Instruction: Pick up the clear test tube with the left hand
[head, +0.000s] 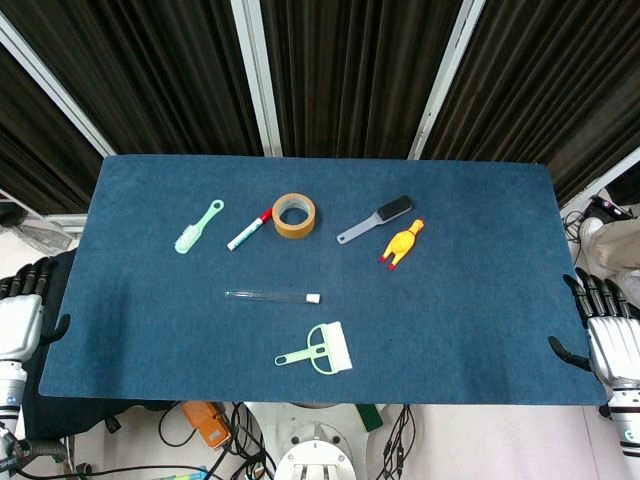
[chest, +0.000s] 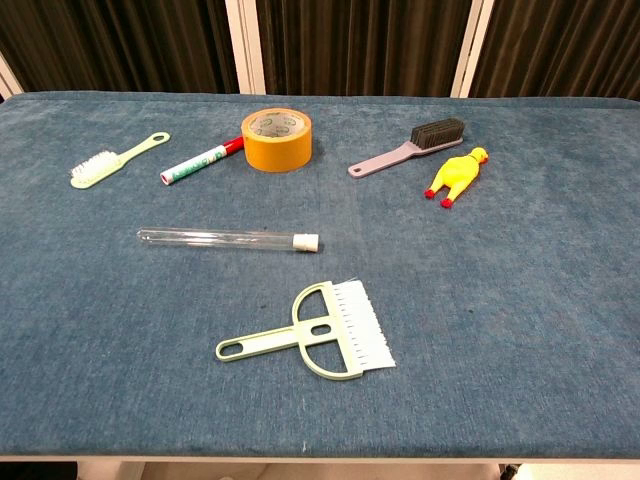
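The clear test tube (head: 272, 296) (chest: 228, 239) lies flat near the middle of the blue table (head: 470, 300), its white cap pointing right. My left hand (head: 22, 305) hangs off the table's left edge, fingers apart and holding nothing, far to the left of the tube. Off the right edge sits my right hand (head: 605, 325), also with fingers apart and nothing in it. Neither hand appears in the chest view.
A green squeegee brush (head: 320, 349) (chest: 320, 334) lies just in front of the tube. Behind it are a green hairbrush (head: 197, 227), a red-capped marker (head: 248, 230), a tape roll (head: 294, 215), a grey brush (head: 376, 219) and a yellow rubber chicken (head: 402, 243).
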